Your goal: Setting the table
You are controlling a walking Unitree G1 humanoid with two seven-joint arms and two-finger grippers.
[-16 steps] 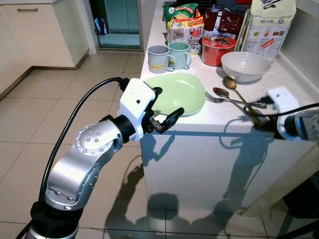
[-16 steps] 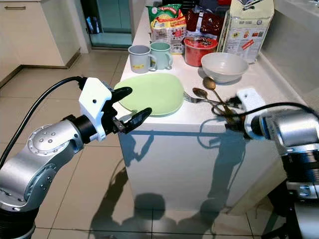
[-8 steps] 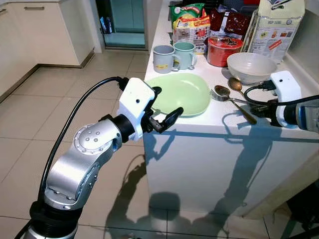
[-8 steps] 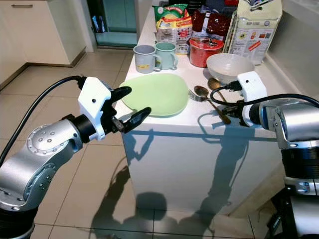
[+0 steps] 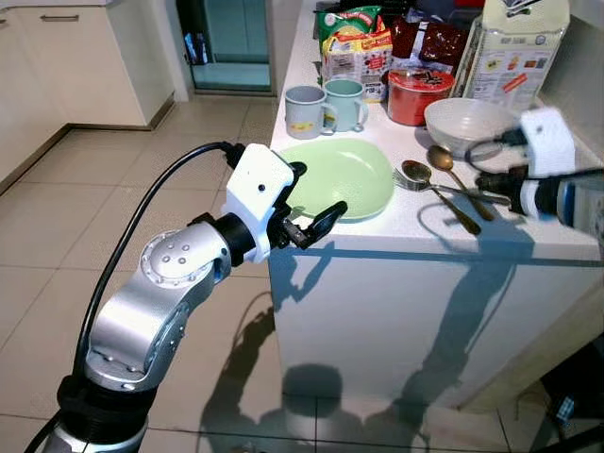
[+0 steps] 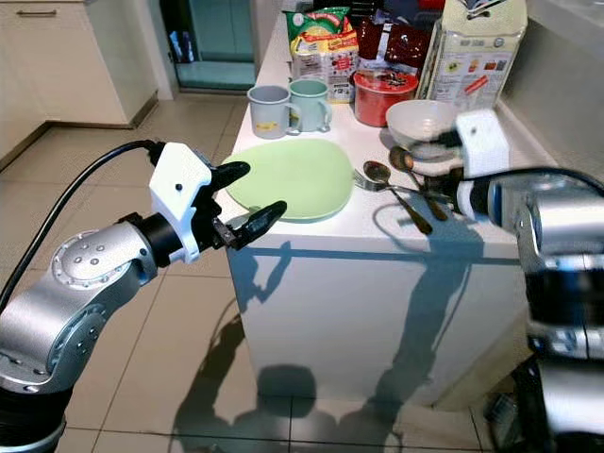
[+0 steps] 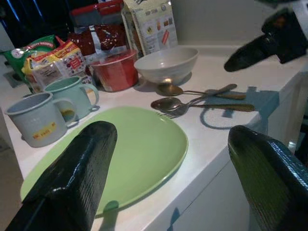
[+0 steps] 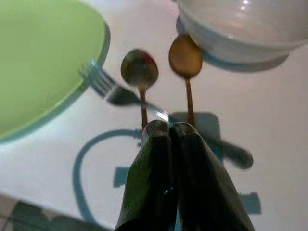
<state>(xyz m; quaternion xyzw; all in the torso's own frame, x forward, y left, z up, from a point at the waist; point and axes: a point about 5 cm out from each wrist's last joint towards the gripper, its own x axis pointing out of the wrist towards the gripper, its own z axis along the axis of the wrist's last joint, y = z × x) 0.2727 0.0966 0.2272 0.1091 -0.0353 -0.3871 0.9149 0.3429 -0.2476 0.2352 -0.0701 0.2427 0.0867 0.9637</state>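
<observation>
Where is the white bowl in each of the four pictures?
Left eye view: white bowl at the counter's far right, behind the spoons.
Right eye view: far right again, partly behind the right gripper's white housing.
Left wrist view: upper middle, beside the red container.
Right wrist view: across the top right corner.
Shared landmark: the green plate, with the fork and spoons between it and the bowl.

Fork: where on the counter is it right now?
In the left eye view, the fork lies right of the green plate, tines toward it, crossing two spoons before the white bowl.

grey mug (image 7: pixel 34 126): yellow label showing, print too small to read | tall carton (image 5: pixel 510 57): printed panels showing, wording illegible | snack packets (image 5: pixel 354 42): lettering blurring, unreadable
</observation>
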